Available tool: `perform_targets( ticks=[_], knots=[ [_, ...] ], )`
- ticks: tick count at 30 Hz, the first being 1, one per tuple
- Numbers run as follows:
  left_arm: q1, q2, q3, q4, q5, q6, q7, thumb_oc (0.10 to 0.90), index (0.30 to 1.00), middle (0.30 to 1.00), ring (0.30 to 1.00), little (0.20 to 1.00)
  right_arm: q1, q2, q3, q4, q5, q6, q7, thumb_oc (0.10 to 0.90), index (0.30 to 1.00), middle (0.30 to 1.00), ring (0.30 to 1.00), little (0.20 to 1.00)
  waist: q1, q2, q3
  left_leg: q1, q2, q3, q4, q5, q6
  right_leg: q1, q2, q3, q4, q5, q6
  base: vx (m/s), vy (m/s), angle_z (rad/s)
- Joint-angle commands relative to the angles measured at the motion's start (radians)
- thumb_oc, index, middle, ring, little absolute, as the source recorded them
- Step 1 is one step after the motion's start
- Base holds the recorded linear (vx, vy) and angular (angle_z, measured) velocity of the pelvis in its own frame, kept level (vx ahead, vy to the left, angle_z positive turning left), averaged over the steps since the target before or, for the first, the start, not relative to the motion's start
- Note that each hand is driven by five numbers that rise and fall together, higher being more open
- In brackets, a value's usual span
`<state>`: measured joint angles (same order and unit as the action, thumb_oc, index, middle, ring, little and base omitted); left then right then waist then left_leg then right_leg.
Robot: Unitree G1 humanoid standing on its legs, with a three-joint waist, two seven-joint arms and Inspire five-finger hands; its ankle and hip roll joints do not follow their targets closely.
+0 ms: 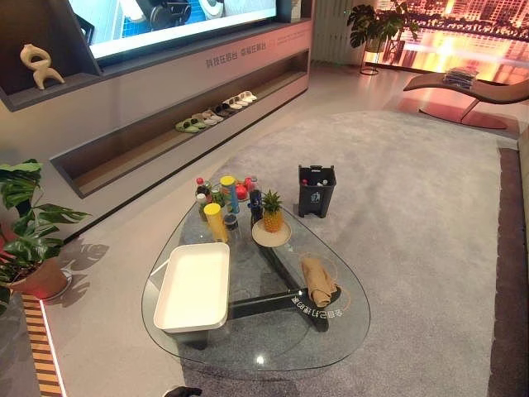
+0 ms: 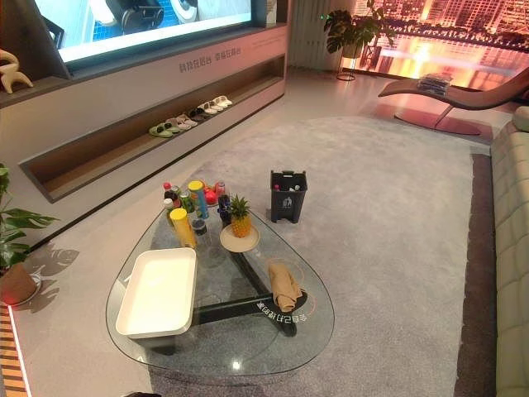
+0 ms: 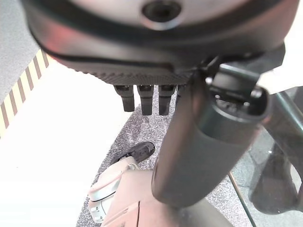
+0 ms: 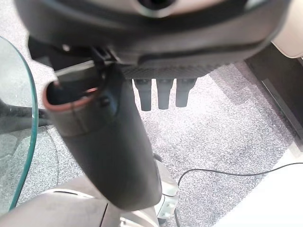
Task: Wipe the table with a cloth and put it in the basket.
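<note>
Glass bench (image 1: 273, 351): tan cloth (image 1: 317, 279) crumpled at right; white basket (image 1: 193, 287) at left, apart. Left hand (image 3: 144, 97) and right hand (image 4: 163, 92): fingers straight, relaxed, holding nothing.

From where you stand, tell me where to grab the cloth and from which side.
Grip the cloth at its bunched near end, coming from above with the right hand. It lies crumpled in a long strip on the glass table, on the robot's right, apart from the white basket and pineapple, so a top pinch on the raised folds looks easiest.
</note>
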<state>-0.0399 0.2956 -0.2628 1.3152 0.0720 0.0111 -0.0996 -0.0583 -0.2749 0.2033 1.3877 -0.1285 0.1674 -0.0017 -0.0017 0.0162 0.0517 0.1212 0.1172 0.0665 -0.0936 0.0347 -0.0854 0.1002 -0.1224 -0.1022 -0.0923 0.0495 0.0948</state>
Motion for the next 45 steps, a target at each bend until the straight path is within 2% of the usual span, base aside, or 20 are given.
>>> perform_targets(
  ticks=[1, 32, 41, 44, 45],
  knots=[
    [-0.087, -0.035, -0.020, 0.042, 0.024, -0.013, -0.010, 0.800, 0.900, 0.900, 0.900, 0.900, -0.094, 0.000, 0.026, 0.055, -0.018, 0.008, -0.004, 0.800, 0.900, 0.900, 0.900, 0.900, 0.007, -0.014, 0.050, -0.001, -0.032, -0.022, 0.006, -0.032, 0.030, 0.025, -0.012, -0.027, 0.016, -0.014, 0.008, 0.00, 0.000, 0.00],
    [-0.083, -0.031, -0.004, 0.039, -0.007, -0.004, 0.008, 0.800, 0.900, 0.900, 0.900, 0.900, -0.088, -0.006, 0.028, 0.054, -0.021, 0.014, 0.000, 0.800, 0.900, 0.900, 0.900, 0.900, 0.010, -0.015, 0.060, -0.008, -0.029, -0.025, 0.006, -0.025, 0.027, 0.021, -0.009, -0.030, 0.018, -0.012, 0.008, 0.00, 0.000, 0.00],
    [-0.078, -0.019, 0.014, 0.029, -0.034, -0.001, 0.018, 0.800, 0.900, 0.900, 0.900, 0.900, -0.089, -0.026, 0.025, 0.045, -0.022, 0.035, -0.003, 0.800, 0.900, 0.900, 0.900, 0.900, 0.015, -0.009, 0.097, -0.052, -0.031, -0.035, 0.006, -0.010, 0.026, -0.021, -0.008, -0.026, 0.011, 0.004, 0.008, 0.00, 0.002, 0.00],
    [-0.098, -0.013, 0.009, 0.019, -0.066, -0.016, 0.035, 0.800, 0.900, 0.900, 0.900, 0.900, -0.107, -0.039, 0.034, 0.039, -0.009, 0.040, -0.009, 0.800, 0.900, 0.900, 0.900, 0.900, 0.013, -0.003, 0.131, -0.087, -0.035, -0.046, 0.006, 0.001, 0.028, -0.060, -0.003, -0.012, 0.018, 0.009, 0.003, -0.09, 0.037, 0.00],
    [-0.122, -0.005, 0.010, 0.005, -0.098, -0.023, 0.047, 0.800, 0.900, 0.900, 0.900, 0.900, -0.128, -0.050, 0.041, 0.032, 0.001, 0.047, -0.013, 0.800, 0.900, 0.900, 0.900, 0.900, 0.010, 0.003, 0.162, -0.115, -0.038, -0.055, 0.006, 0.011, 0.030, -0.091, 0.001, -0.002, 0.024, 0.013, -0.002, -0.14, 0.044, 0.03]
  ],
)
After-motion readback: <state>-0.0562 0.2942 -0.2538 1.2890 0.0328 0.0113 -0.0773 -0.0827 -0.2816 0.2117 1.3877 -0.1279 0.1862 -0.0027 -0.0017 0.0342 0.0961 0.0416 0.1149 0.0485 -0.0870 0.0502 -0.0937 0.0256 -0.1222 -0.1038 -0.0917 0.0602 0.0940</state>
